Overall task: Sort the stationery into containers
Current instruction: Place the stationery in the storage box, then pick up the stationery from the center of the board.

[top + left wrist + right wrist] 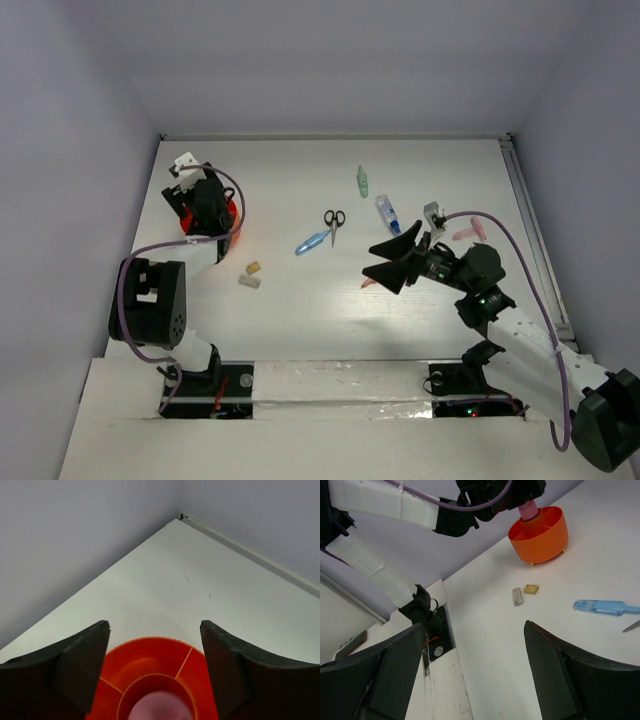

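The orange-red cup (233,214) stands at the left. In the left wrist view its dividers (150,655) show, with a pink tube (160,707) upright in the centre compartment. My left gripper (208,205) hangs over the cup, open, jaws wide on either side of the tube (154,627). On the table lie a green marker (362,180), a blue-white marker (387,213), scissors (333,222), a light blue marker (313,242), an orange marker tip (368,284) and a beige-grey piece (249,282). My right gripper (368,259) hovers mid-table, open and empty (474,626).
A small yellowish block (253,268) lies beside the beige-grey piece. A small pink item (468,233) lies just beyond the right arm. The right wrist view shows the cup (540,532), the tube (529,510) and the left arm's base at the near edge (427,615).
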Available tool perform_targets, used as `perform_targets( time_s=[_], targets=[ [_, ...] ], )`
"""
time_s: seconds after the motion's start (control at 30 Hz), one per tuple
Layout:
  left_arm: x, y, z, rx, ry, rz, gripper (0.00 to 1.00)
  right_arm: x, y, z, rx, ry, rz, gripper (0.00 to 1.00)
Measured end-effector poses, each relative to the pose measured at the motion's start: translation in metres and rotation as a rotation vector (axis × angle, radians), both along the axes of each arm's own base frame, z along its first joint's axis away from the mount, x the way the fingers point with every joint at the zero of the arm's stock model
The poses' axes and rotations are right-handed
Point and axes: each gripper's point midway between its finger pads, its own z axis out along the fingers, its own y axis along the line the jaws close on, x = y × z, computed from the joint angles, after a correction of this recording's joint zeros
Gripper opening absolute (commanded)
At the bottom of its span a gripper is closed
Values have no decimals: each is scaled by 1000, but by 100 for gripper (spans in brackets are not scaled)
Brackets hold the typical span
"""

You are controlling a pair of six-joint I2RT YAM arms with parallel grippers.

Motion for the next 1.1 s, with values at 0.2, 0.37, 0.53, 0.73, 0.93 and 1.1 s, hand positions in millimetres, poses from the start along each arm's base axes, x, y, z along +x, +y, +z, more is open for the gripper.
perform_targets(
  time_s=[0.2, 0.37, 0.53, 0.73, 0.93, 1.1],
  targets=[
    [-8, -2, 25, -33, -79, 4, 99, 5, 0, -5, -13, 11, -21, 85],
    [-20, -11, 58, -66, -145, -32, 99, 13, -2, -17, -45, 39, -57, 70],
    [-27, -31, 135, -109, -269, -140, 99, 27, -3, -31, -92, 79, -116, 19],
    [-53, -68, 238, -221, -445, -390, 99, 56, -6, -50, -182, 172, -226, 18],
    [-96, -129, 243, -306, -389, -754, 99, 95, -11, -69, -317, 273, -359, 41],
    [-123, -162, 179, -343, -188, -941, 92, 135, -21, -95, -462, 351, -501, 69]
  ],
)
